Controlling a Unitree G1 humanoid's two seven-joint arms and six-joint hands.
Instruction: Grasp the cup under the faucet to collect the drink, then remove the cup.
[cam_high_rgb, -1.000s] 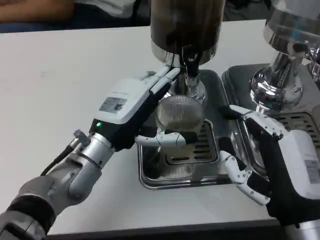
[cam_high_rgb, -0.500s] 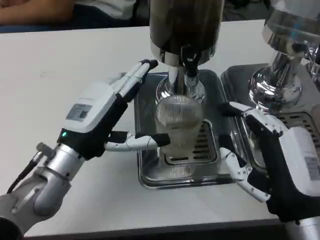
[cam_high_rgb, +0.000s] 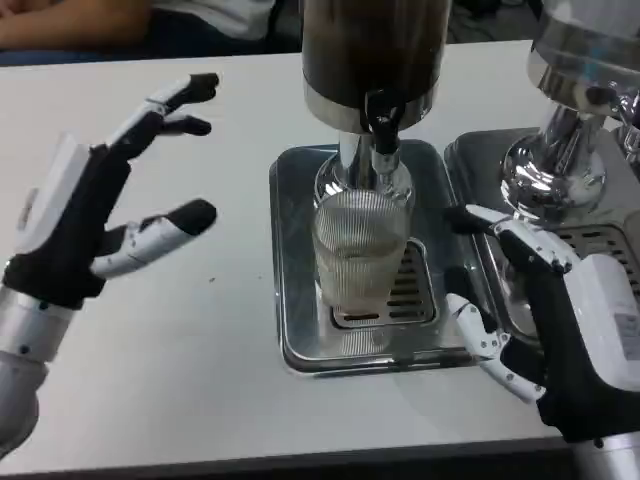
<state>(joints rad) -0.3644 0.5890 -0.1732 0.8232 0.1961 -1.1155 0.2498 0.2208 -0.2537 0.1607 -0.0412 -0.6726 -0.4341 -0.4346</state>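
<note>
A clear ribbed cup (cam_high_rgb: 360, 250) stands upright on the steel drip tray (cam_high_rgb: 300, 340), right under the black faucet (cam_high_rgb: 382, 118) of the dark drink dispenser (cam_high_rgb: 372, 50). My left hand (cam_high_rgb: 95, 215) hovers over the bare table well to the left of the tray, fingers spread, holding nothing. My right hand (cam_high_rgb: 545, 320) sits just right of the tray, fingers apart and pointing toward the cup without touching it.
A second chrome dispenser (cam_high_rgb: 565, 120) stands on its own drip tray (cam_high_rgb: 470, 160) at the right, just behind my right hand. White table surface (cam_high_rgb: 180, 330) stretches left and in front. A person's arm (cam_high_rgb: 60, 20) lies along the far edge.
My left hand has let go of the cup's side and pulled back to the left, still mostly open. The cup stays under the faucet. My right hand has hardly moved.
</note>
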